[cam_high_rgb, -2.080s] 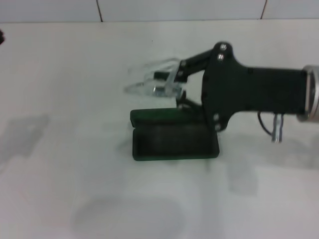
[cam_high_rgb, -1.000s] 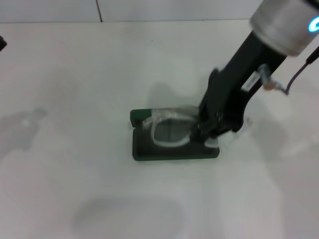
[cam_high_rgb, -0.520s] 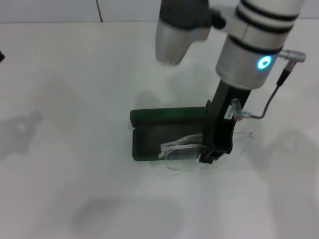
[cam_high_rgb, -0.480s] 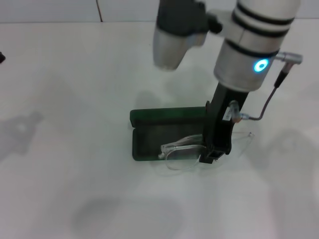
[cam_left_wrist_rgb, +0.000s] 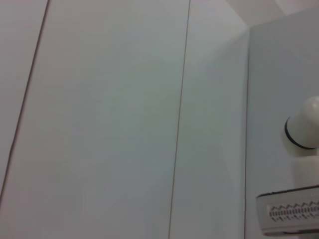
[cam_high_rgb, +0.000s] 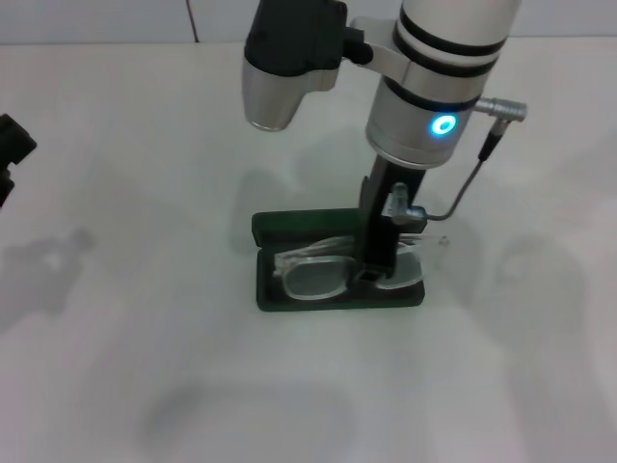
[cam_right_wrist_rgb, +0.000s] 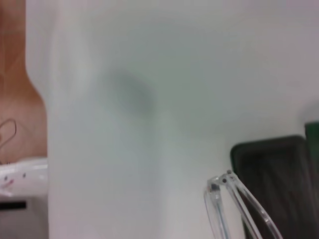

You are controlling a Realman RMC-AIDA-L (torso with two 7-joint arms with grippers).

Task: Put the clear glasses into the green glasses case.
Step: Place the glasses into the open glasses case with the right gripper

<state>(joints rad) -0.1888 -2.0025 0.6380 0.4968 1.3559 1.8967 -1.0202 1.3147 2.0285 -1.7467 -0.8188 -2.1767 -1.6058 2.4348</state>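
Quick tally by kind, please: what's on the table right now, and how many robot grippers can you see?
Transparent plastic clear glasses: 1, held just above the case
Dark green hinged glasses case: 1, open
Grippers: 2; right gripper down at the glasses, left gripper at the table's left edge
Total: 4

Clear glasses [cam_high_rgb: 318,273] held over open green case [cam_high_rgb: 289,228]

You are looking at clear glasses [cam_high_rgb: 318,275] of glossy transparent plastic held over the green glasses case [cam_high_rgb: 337,297], whose dark shell and lining look matt, on a smooth, matt white tabletop [cam_high_rgb: 145,347], under the right arm's glossy white and matt black casing.
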